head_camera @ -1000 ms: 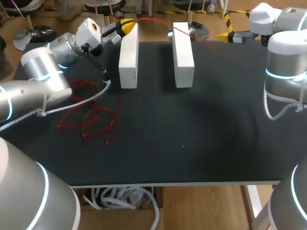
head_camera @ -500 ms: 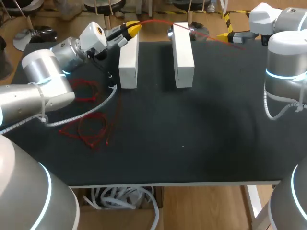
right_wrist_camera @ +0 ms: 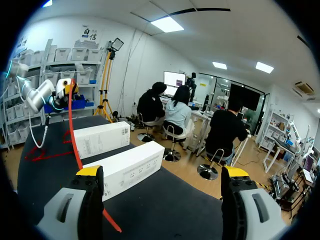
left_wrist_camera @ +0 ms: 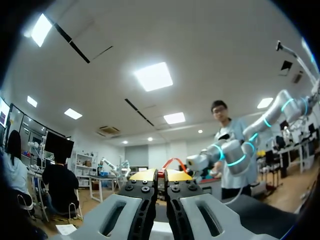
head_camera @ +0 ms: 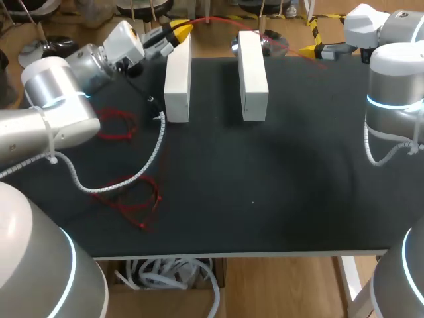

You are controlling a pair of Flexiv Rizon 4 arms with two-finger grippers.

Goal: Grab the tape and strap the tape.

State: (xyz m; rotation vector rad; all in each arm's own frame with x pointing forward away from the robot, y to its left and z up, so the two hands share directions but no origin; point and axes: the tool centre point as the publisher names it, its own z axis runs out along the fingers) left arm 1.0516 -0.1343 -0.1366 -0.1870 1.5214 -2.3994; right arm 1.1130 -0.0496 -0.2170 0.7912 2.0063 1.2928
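- Head view:
  - The left claw (head_camera: 177, 28) sits at the upper left of the frame, beside the far end of the left white block (head_camera: 177, 79).
  - It is clamped on the red tape (head_camera: 202, 20). From there the tape runs as a thin raised line across the right white block (head_camera: 253, 66) towards the upper right.
  - The rest of the tape lies in loose red loops on the desk (head_camera: 265, 185) at the left of the frame.
  - Risk: those loops lie under the left arm's white cable, so I judge a further pull could snag them or drag them into a knot.
  - The tape also hangs in the air above the block tops.
- Left wrist view:
  - The left claw (left_wrist_camera: 161, 175) has its yellow tips pressed together on the tape (left_wrist_camera: 175, 161), which arcs up and away just ahead of them.
  - Risk: the tape is thin and only the very tips pinch it, so a sharp tug could pull it free.
- Right wrist view:
  - The right claw (right_wrist_camera: 162, 172) is spread wide and holds nothing.
  - The tape (right_wrist_camera: 73, 135) comes down from the far left claw, passes one finger and ends just inside it. Both white blocks lie ahead.
  - Risk: the tape sits off to one side, touching at most one finger, so closing now may miss it or only brush it.
  - It looks limp and narrow, like cord.
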